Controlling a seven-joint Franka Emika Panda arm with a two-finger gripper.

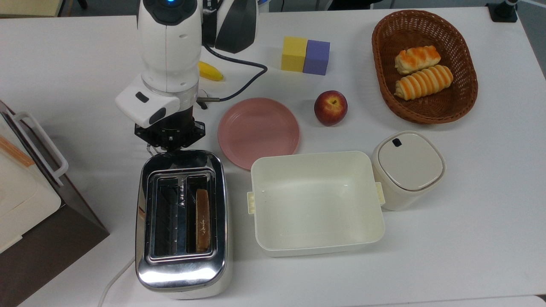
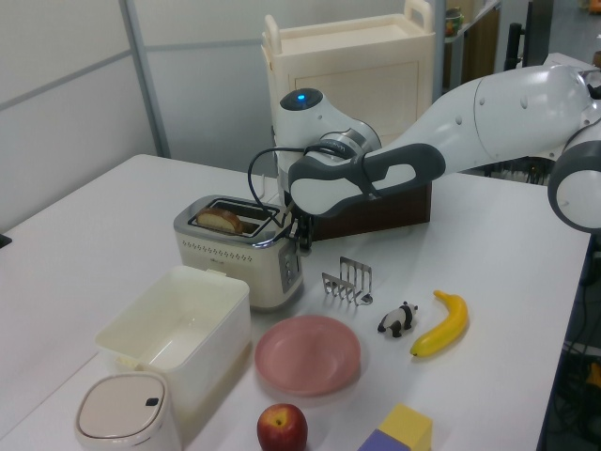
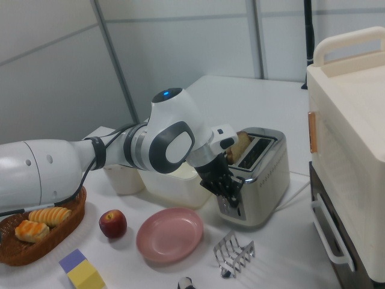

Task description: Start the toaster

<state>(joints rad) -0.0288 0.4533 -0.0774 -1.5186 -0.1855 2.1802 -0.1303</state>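
Top view: toaster (image 1: 182, 221) stands at the table's near edge, just beside the white tub (image 1: 316, 202), w/ one bread slice (image 1: 203, 219) in its slot on the top view's right. Gripper (image 3: 231, 191) is pressed against the toaster's end panel; fingers closed.

In the top view, the toaster (image 1: 181, 221) stands on the worktop (image 1: 469, 238) with a slice of bread (image 1: 203, 219) in the slot nearer the top view's right. The pincer (image 1: 169, 147) hangs just beyond the toaster's far end. To the toaster's right in the top view sits a tub (image 1: 316, 202), and past that a lidded bin (image 1: 408, 168). A plate (image 1: 258, 130) lies beyond the tub, an apple (image 1: 330, 107) right of the plate. A rack (image 2: 348, 280) stands by the toaster's end in the left view.
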